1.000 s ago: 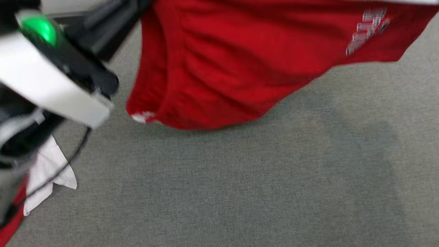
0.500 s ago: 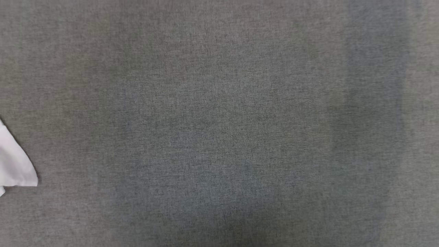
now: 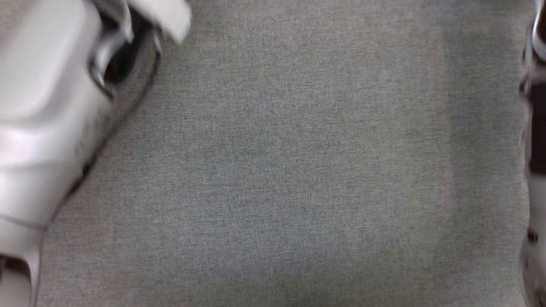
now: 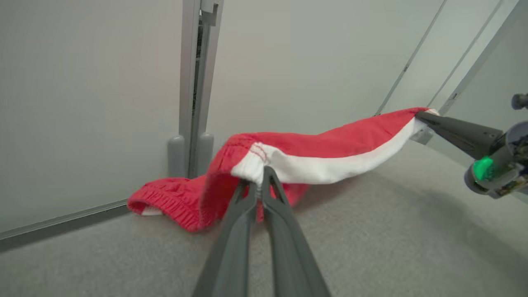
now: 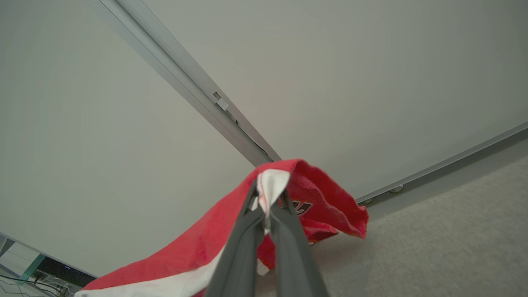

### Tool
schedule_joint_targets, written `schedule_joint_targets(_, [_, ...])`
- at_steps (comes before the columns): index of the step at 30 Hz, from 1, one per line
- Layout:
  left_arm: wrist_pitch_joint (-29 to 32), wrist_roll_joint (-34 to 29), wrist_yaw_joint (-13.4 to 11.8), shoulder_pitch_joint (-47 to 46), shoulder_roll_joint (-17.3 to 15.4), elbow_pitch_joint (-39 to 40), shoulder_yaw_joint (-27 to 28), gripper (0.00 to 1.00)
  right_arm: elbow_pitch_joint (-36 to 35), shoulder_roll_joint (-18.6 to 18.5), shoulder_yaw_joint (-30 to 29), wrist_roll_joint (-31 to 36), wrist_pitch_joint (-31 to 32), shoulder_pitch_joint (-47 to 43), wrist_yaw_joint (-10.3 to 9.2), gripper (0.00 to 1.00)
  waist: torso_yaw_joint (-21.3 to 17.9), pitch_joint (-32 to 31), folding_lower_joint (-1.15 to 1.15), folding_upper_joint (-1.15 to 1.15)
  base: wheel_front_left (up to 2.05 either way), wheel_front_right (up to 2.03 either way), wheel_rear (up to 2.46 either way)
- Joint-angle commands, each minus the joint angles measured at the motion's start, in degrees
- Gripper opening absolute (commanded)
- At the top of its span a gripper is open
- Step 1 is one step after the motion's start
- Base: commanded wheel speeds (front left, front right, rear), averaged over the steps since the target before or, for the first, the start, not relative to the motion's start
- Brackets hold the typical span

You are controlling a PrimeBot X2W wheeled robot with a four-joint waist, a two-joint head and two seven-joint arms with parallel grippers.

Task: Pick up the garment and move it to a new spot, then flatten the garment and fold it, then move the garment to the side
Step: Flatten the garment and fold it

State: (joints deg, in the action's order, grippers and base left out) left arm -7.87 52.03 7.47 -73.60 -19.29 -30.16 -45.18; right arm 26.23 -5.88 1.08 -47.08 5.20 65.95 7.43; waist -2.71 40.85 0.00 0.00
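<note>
Over the grey table (image 3: 277, 170), the red garment (image 4: 330, 144) hangs stretched between both arms! In the left wrist view the left gripper (image 4: 258, 178) has its jaws pinched tight on the white side stripe, right by the elastic waistband. From there the cloth runs out toward two o'clock, where the right gripper (image 4: 423, 119) has its jaws clamped shut on the far end of that same stripe. The middle span rides clear of the table, while the gathered waistband sags down to it at eight o'clock, just beside the foot of the pale wall panel (image 4: 82, 103) and its grey post (image 4: 194, 82). From the head, there's a wide open run of table top, with the pale left forearm (image 3: 47, 128) at nine o'clock and the right arm (image 3: 535, 149) hugging the three o'clock edge
</note>
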Motion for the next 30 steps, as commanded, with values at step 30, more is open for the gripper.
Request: schedule_joint_targets(30, [-7.46,4.56,-16.55,81.74,-6.38,34.37,4.96,0.00,-25.89,-8.75,-4.16,-11.71,5.13,-80.93,-0.03,0.00,1.16,-37.78,0.00,0.00,0.00,0.00,0.00])
